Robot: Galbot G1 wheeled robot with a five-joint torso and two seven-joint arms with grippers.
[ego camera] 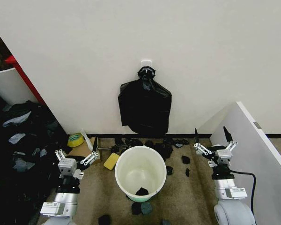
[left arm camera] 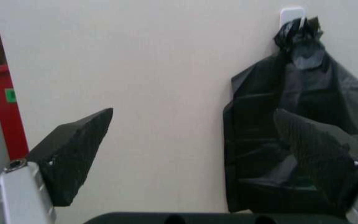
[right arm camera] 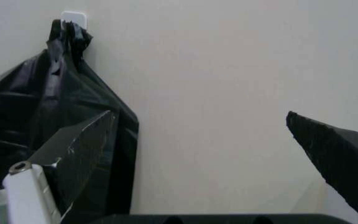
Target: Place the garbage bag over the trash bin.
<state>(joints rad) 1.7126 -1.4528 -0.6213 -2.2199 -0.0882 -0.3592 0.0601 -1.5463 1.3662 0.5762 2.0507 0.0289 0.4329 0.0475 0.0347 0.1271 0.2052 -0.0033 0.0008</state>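
Both grippers are spread wide, holding nothing. The left gripper (ego camera: 76, 155) hovers just left of the trash bin (ego camera: 140, 173), the right gripper (ego camera: 212, 142) well off to its right near the white panel (ego camera: 257, 159). The bin stands upright on the floor (ego camera: 187, 197) by the wall's foot (a black scrap (ego camera: 142, 191) lies inside it). Above it, a bundle of black bags (ego camera: 145, 105) hangs flat from a wall hook (ego camera: 146, 61). The yellow block (ego camera: 111, 161) touches the bin's left side.
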